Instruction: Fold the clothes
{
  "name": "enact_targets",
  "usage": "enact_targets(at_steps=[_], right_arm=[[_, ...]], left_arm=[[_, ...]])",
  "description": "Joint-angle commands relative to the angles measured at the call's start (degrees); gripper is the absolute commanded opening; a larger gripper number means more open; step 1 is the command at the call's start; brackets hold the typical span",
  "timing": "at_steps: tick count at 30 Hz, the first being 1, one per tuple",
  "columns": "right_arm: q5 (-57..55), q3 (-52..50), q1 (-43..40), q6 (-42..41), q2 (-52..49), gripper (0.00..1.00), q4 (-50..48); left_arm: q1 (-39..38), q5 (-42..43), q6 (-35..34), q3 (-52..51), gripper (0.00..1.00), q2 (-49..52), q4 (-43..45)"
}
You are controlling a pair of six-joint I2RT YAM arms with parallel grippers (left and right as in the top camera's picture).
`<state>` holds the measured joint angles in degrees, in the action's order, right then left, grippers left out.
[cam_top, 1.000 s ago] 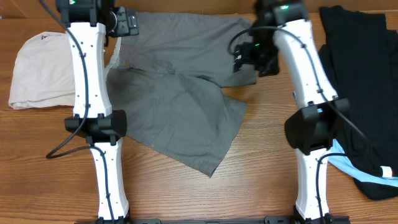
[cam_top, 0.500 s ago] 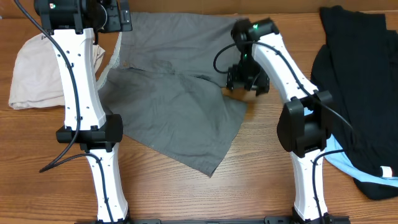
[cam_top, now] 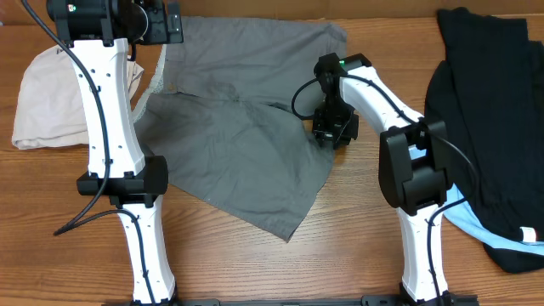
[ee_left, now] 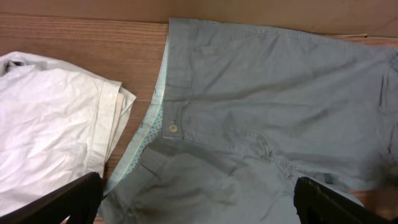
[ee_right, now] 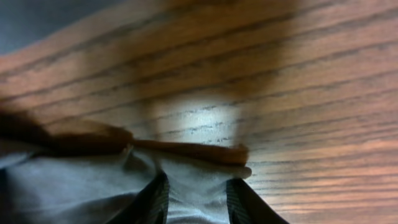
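Looking down from overhead, I see the grey shorts spread flat between my two arms on the wooden table. Their long axis runs from my left gripper across to my right gripper, with the waistband end under the left one. One leg reaches straight toward the right gripper and the other slants away toward my base. A cream garment lies just outside my left gripper, touching the waistband corner; a small dark mark on it is too small to read. Well outside my right gripper lies a black garment. A light-blue garment pokes out beneath it, and the black one carries a white tag I cannot read.

From my left wrist, my fingers stand spread wide and released, hovering with nothing between them. Ahead of them lies the waistband with a pale button and a dotted lining turned outward. The cream garment sits to the left of that finger, beside the lining.

From my right wrist, the two fingers are drawn close and still closing around a bunched edge of the shorts against the wood. Bare table stretches ahead of the tips. The picture is blurred, so I cannot tell which seam this edge is.
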<state>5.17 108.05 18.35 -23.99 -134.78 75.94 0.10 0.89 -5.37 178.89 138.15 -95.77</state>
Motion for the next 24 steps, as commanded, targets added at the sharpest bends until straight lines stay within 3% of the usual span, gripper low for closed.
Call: enact_targets(at_steps=[1, 4, 8, 13, 20, 24], right_arm=[[0.17, -4.37, 0.00, -0.31, -0.35, 0.22, -2.58], [-0.59, -5.27, -0.90, -0.28, -0.35, 0.04, -4.11], [-6.67, -5.25, -4.76, 1.79, -0.35, 0.04, -4.35], [-6.56, -5.22, -12.07, 4.98, -0.35, 0.04, -5.79], [5.01, -4.59, -21.05, 9.88, -0.35, 0.04, -12.57], [6.08, -0.81, -22.29, 12.68, -0.33, 0.05, -11.21]], left_arm=[[0.22, 0.63, 1.57, 1.11, 1.00, -1.38, -0.04], [0.24, 0.61, 1.57, 1.11, 1.00, -1.38, -0.35], [0.26, -0.02, 1.57, 1.11, 1.00, -1.38, -0.44], [0.35, -0.13, 1.57, 1.09, 1.00, -1.38, -0.44], [0.63, -5.44, 1.57, 1.11, 1.00, -1.38, -1.03], [0.63, -6.01, 1.55, 1.11, 1.00, -1.38, -1.03]])
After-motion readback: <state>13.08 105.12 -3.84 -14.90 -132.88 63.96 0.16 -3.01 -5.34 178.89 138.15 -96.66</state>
